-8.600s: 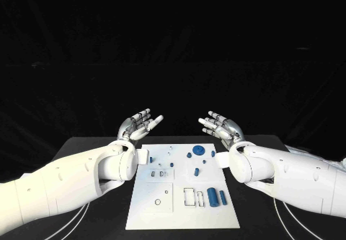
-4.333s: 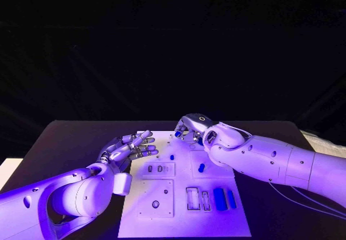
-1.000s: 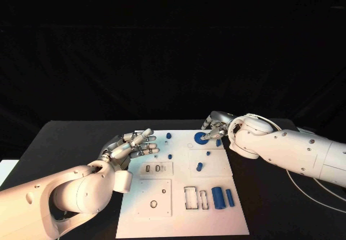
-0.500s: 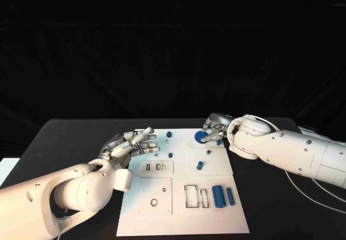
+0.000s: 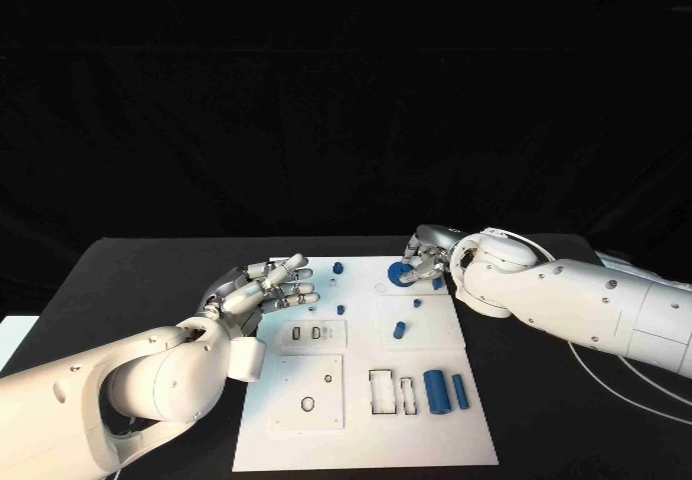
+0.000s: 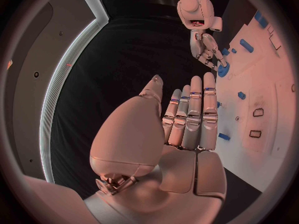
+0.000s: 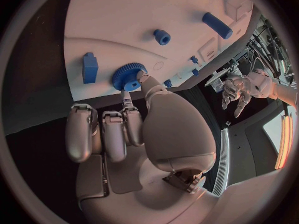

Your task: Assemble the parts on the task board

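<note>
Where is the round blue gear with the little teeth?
The blue gear sits at the far right end of the task board, right at the right hand, whose fingertips touch it. A small blue block stands beside it.

No legible text, label, brand, number or sign found in any view. The task board [image 5: 368, 400] carries only outlined recesses and small dark marks; at this viewing distance these may be printed figures, but none can be read. The blue parts [image 5: 433, 388] bear no visible lettering. The casings of the left hand [image 6: 187, 119] and right hand [image 7: 118, 134] show no readable markings. The desk [image 5: 144, 280] surface carries none.
</note>
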You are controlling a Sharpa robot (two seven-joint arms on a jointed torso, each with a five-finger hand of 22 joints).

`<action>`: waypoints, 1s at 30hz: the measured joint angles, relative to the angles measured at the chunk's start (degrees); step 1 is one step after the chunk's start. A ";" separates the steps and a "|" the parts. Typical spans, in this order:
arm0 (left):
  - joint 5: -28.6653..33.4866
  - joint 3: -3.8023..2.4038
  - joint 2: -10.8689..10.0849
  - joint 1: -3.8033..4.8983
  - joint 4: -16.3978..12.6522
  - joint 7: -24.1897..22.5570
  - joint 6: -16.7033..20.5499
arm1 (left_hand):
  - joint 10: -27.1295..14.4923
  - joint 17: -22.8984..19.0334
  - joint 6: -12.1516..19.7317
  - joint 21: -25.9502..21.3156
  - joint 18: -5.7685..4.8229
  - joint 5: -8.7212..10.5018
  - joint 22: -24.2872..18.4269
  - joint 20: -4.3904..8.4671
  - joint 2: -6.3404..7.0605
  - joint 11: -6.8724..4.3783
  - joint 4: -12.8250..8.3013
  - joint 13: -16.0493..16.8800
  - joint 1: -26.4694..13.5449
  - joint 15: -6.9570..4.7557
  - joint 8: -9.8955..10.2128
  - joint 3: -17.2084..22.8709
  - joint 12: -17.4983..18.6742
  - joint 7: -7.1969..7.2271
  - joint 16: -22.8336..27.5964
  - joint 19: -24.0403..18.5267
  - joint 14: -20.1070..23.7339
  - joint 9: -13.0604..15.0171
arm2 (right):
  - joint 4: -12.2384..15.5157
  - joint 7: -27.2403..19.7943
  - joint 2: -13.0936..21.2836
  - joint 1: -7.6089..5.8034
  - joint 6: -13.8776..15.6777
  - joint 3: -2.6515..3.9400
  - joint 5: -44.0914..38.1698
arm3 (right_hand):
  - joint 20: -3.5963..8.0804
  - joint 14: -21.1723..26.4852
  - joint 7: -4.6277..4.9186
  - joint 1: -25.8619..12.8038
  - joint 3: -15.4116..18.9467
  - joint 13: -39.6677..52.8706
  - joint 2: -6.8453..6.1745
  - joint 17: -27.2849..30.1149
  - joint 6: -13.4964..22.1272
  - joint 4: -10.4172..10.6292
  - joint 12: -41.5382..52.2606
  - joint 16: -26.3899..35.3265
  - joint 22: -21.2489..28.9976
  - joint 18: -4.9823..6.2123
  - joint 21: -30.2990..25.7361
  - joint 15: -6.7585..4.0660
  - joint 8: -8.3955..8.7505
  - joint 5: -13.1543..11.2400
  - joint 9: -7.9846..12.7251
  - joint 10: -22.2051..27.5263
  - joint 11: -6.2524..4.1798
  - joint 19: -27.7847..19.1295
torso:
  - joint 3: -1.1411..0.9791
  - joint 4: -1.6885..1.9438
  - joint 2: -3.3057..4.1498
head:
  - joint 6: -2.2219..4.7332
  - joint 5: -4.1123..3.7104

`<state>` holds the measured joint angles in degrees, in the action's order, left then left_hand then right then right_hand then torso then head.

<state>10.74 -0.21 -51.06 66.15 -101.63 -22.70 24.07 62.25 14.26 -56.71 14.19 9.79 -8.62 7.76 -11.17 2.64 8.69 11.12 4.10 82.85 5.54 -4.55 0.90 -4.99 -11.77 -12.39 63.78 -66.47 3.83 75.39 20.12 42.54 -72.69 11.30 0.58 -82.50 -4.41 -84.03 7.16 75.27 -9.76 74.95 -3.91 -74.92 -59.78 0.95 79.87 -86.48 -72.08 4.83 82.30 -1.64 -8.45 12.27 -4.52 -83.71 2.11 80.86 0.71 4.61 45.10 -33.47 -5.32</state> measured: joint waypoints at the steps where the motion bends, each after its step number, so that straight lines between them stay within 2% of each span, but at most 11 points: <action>1: 0.00 0.00 0.00 0.00 0.00 0.01 -0.01 | 0.00 0.00 0.00 0.00 0.01 0.00 0.00 0.00 0.00 0.00 0.00 0.00 0.00 0.00 0.00 0.00 0.00 0.00 0.00 0.00 0.00 0.00 | 0.07 0.22 -0.04 0.05 0.09 0.00 -0.54 | 0.00 0.00 -0.11 -0.02 -0.02 0.00 0.02 0.00 -0.11 -0.02 0.00 0.00 -0.10 0.00 0.00 0.00 -0.13 0.00 -0.24 0.00 0.00 0.00 | 0.00 0.00 0.00 | -0.02 -0.01; 5: 0.00 0.00 -0.03 0.00 0.00 0.05 -0.04 | 0.00 0.07 0.00 0.00 0.00 0.00 0.00 0.00 0.00 0.00 -0.16 0.00 0.00 0.00 0.00 0.16 0.00 0.00 0.00 0.00 0.00 0.00 | 0.58 1.15 -0.11 0.25 0.57 0.00 -2.83 | 0.21 0.00 -0.16 -0.24 -0.17 0.00 0.22 0.00 -0.56 0.03 0.25 0.00 -0.52 -0.88 0.33 0.00 -0.40 -0.20 -0.31 0.00 0.00 0.20 | 0.02 0.01 -0.01 | -0.03 -0.05; 10: 0.00 0.00 -0.06 0.00 0.01 0.09 -0.10 | 0.00 0.08 0.00 0.00 0.00 0.00 0.00 0.00 0.00 0.00 -0.16 0.00 0.00 0.00 0.00 0.16 0.00 0.00 0.00 0.00 0.00 0.00 | 1.93 2.11 0.05 0.63 2.07 -0.11 -5.23 | 0.41 0.01 -0.02 -0.26 -0.63 0.00 0.23 0.01 -0.84 0.15 0.37 0.00 -1.02 -0.89 0.48 -0.43 -0.46 -0.32 -0.32 -0.20 -0.20 0.40 | 0.04 0.02 -0.01 | -0.04 -0.07; 17: 0.00 0.00 -0.10 0.00 0.57 0.13 -0.26 | 0.00 0.07 0.00 0.00 0.00 0.00 0.00 0.00 0.00 0.00 -0.16 0.00 0.00 0.00 0.00 0.16 0.00 0.00 0.00 0.00 0.00 0.00 | 6.28 3.00 0.23 1.00 5.83 -0.25 -8.70 | 0.61 0.00 0.04 -0.79 -0.97 -0.01 0.75 0.01 -1.19 0.47 0.36 0.00 -1.39 -0.89 0.72 -0.43 -0.77 -0.53 -0.32 -0.20 -0.19 0.61 | 0.03 0.07 -0.02 | 0.04 0.07; 22: -0.01 0.00 -0.28 0.00 1.18 0.15 -0.38 | 0.00 0.07 0.00 0.00 0.00 0.00 -0.05 0.00 0.00 0.00 -0.16 0.00 0.00 0.00 0.00 0.16 0.00 0.00 0.00 0.00 0.00 0.00 | 8.37 3.11 -1.47 0.95 8.22 -0.23 -10.37 | 0.61 0.00 0.04 -0.94 -1.19 -0.01 0.89 0.02 -1.18 0.70 0.36 0.00 -1.53 -0.88 0.72 -0.43 -0.77 -0.46 -0.32 -0.20 -0.19 0.61 | 0.06 0.10 -0.02 | 0.09 0.40; 30: -0.01 0.00 -0.30 0.01 1.55 0.17 -0.58 | 0.00 0.14 0.00 -0.21 0.00 0.00 -0.04 0.00 0.00 0.00 -0.16 0.00 0.00 0.00 0.27 0.16 0.00 0.00 0.00 0.00 0.00 0.00 | 7.69 3.07 -5.21 0.96 9.07 -0.89 -11.55 | 0.61 0.00 0.03 -1.24 -1.35 -0.02 0.86 0.01 -1.19 0.87 -0.01 0.00 -1.59 -0.88 0.71 -0.43 -0.40 -0.35 -0.31 -0.20 -0.19 0.61 | 0.07 0.16 0.07 | -0.01 0.60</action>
<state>10.73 -0.21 -51.36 66.16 -100.08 -22.53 23.49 62.25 14.41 -56.71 13.98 9.79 -8.62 7.72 -11.17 2.64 8.69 10.96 4.11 82.85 5.54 -4.28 1.06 -4.99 -11.77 -12.39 63.78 -66.47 3.84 83.08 23.20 37.33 -71.72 20.37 -0.31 -94.05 -3.80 -84.03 7.18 74.03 -11.11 74.93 -3.04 -74.91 -60.97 1.82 79.86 -86.48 -73.67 3.95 83.02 -2.07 -8.84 11.92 -4.83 -83.91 1.92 81.47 0.77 4.77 45.16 -33.48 -4.72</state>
